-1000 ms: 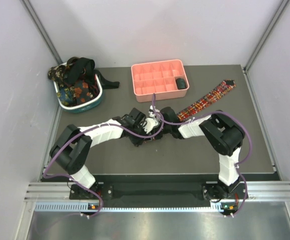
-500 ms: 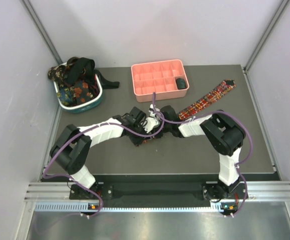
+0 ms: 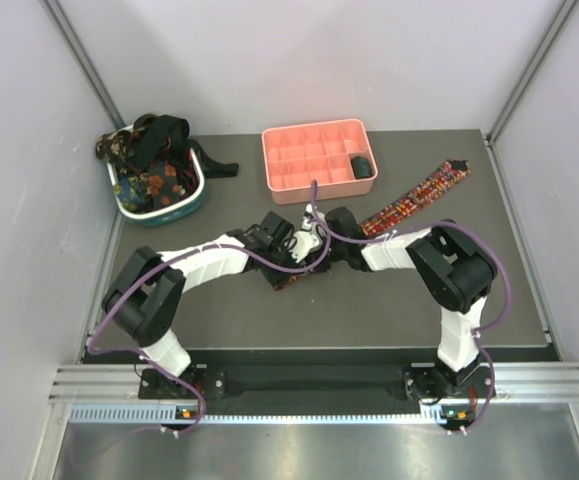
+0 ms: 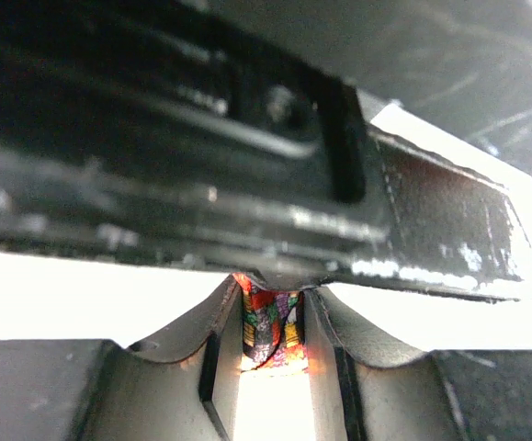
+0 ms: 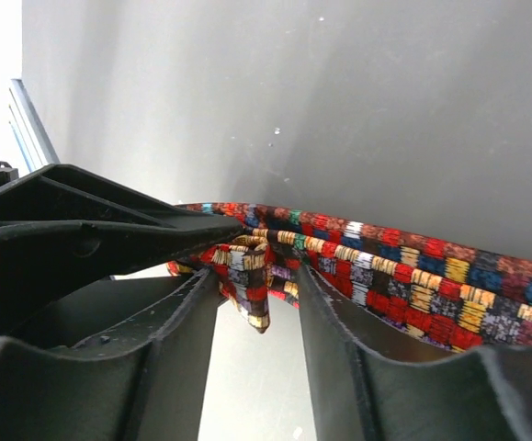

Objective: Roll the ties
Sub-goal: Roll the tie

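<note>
Multicoloured plaid tie (image 3: pixel 414 198), bunched end tight within left pincer (image 4: pixel 271 317), right pincer (image 5: pixel 258 292) part open around a fold.

A fixed camera looks down from above and behind the arms, far enough back to take in the whole table (image 3: pixel 229 310). The wrist cameras sit on the left gripper (image 4: pixel 273 305) and right gripper (image 5: pixel 256 276), facing along the fingers at very close range. All three views share the plaid tie (image 3: pixel 409 203) (image 4: pixel 270 329) (image 5: pixel 413 266).
</note>
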Controlling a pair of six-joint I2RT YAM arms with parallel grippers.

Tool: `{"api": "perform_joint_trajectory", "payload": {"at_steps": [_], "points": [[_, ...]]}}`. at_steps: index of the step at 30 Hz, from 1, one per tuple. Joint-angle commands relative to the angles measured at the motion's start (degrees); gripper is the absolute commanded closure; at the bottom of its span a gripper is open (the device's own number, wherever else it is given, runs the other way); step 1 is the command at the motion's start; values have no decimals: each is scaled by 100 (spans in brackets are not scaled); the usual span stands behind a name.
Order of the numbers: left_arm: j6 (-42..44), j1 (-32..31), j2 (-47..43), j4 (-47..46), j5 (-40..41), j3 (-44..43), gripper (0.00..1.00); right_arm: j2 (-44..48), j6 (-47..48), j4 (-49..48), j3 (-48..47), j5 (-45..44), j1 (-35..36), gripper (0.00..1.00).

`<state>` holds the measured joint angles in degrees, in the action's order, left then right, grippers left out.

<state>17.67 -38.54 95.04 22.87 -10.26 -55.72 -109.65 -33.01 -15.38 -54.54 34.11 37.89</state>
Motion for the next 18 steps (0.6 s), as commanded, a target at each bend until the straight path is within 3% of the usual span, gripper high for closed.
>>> {"api": "perform_joint_trajectory", "payload": {"at_steps": [1, 8, 14, 18], "points": [[-44, 31, 366, 306, 305, 150, 64, 426, 58, -167, -83, 219, -106, 57], [-53, 40, 348, 358, 332, 158, 65, 479, 23, -220, -39, 298, -168, 59], [-62, 49, 304, 376, 350, 167, 64, 585, 23, -238, 5, 333, -273, 50], [-71, 40, 269, 367, 358, 176, 63, 646, 32, -238, -4, 377, -300, 49]]}}
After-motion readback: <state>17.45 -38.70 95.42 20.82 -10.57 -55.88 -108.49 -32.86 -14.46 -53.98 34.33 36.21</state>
